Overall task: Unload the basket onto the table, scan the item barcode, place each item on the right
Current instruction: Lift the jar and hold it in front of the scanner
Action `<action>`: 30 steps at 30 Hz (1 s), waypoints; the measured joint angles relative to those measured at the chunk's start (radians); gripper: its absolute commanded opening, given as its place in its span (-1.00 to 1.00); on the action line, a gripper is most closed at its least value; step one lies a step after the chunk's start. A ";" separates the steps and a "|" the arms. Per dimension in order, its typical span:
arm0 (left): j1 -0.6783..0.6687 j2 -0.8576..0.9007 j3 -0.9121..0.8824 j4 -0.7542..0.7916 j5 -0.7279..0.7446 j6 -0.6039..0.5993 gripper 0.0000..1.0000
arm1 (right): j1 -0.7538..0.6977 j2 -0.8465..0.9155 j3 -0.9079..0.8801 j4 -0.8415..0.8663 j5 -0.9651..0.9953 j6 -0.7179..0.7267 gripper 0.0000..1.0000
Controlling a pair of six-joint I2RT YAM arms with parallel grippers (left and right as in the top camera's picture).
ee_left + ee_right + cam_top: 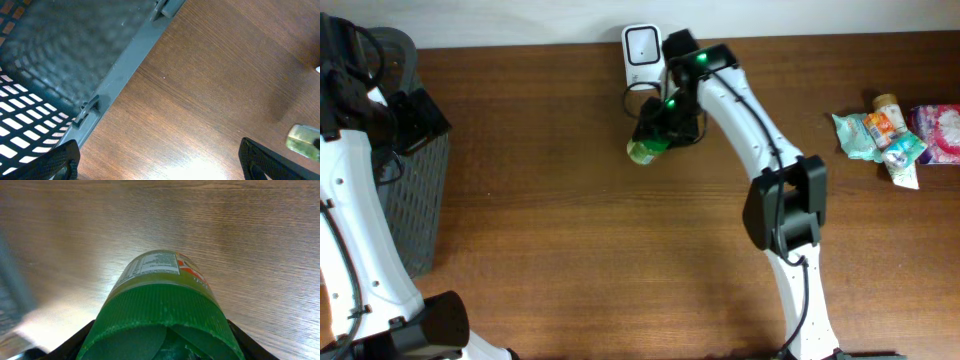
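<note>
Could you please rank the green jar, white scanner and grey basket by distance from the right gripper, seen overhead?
1. Green plastic jar, held in the right gripper.
2. White box-shaped scanner, just beyond, at the table's far edge.
3. Grey mesh basket, far left.

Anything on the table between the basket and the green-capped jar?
No. Overhead shows only bare wood table between the basket and the green-capped jar.
</note>
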 measured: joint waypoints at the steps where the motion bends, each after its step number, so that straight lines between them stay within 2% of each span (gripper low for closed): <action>1: 0.000 0.000 0.000 0.000 0.000 0.000 0.98 | -0.029 0.000 0.000 0.001 -0.075 0.000 0.07; 5: 0.000 0.000 0.000 0.000 0.000 0.000 0.98 | -0.126 0.000 0.001 0.023 -0.362 0.046 0.07; 10: 0.000 0.000 0.000 0.000 0.000 0.000 0.98 | -0.264 0.000 0.001 0.092 -0.609 0.303 0.06; 13: 0.000 0.000 0.000 0.000 0.000 0.000 0.98 | -0.306 0.000 0.001 0.111 -0.649 0.486 0.05; 20: 0.000 0.000 0.000 0.001 0.000 0.000 0.98 | -0.259 0.000 0.004 0.443 -0.733 0.936 0.03; 25: 0.000 0.000 0.000 -0.001 0.000 0.000 0.98 | -0.194 0.001 0.006 0.850 -0.748 1.283 0.02; 30: 0.000 0.000 0.000 0.000 0.000 0.000 0.98 | -0.174 0.000 0.006 0.876 -0.749 1.390 0.03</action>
